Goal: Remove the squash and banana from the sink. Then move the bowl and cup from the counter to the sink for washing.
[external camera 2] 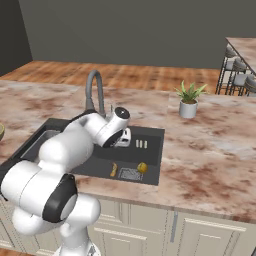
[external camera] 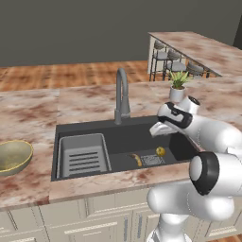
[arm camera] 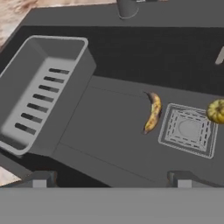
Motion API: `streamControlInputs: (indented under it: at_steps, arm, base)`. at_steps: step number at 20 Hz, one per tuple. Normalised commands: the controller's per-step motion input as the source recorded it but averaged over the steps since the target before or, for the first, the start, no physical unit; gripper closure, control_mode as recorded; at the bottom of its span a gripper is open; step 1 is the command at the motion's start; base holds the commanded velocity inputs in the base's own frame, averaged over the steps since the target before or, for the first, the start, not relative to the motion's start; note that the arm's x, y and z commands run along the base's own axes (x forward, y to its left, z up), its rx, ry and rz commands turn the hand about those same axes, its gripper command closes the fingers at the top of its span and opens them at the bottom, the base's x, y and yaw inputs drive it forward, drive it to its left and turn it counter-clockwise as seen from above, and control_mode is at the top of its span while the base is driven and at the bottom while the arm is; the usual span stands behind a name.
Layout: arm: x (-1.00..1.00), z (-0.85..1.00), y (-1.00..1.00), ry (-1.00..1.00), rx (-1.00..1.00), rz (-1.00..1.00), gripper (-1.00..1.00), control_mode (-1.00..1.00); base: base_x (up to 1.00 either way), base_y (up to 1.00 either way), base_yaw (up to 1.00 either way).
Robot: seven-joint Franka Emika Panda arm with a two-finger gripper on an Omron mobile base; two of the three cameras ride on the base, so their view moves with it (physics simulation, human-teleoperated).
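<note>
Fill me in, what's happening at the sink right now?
The arm is reaching out over the sink with its gripper open and holding nothing. The banana and squash both lie on the basin floor, on either side of the drain, so nothing has been removed yet. The ribbed tray sits at the basin's left end. The bowl waits on the counter left of the sink.

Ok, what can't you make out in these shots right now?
- Squash: cut off by the hand view's right edge.
- Bowl: cut by the left base view's left edge.
- Gripper: fingertips barely rise above the bottom band; open, holding nothing.
- Sink: left part hidden behind the arm, right base view.
</note>
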Motion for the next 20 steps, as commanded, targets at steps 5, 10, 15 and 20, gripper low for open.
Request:
streamControlInputs:
  at_steps: [5, 10, 15, 20]
  arm:
    - [0.16, -0.24, 0.03, 0.00, 0.00, 0.00, -1.00, -1.00]
    - [0.10, -0.24, 0.03, 0.00, 0.00, -0.01, -1.00, -1.00]
    - [0.12, -0.22, 0.04, 0.02, -0.03, -0.06, -1.00, -1.00]
    - [0.09, -0.23, 0.04, 0.04, -0.03, -0.10, -1.00, -1.00]
  base:
    - [0.00, 0.00, 0.00]
    - [0.00, 0.00, 0.00]
    - [0.00, 0.00, 0.00]
    - [0.00, 0.00, 0.00]
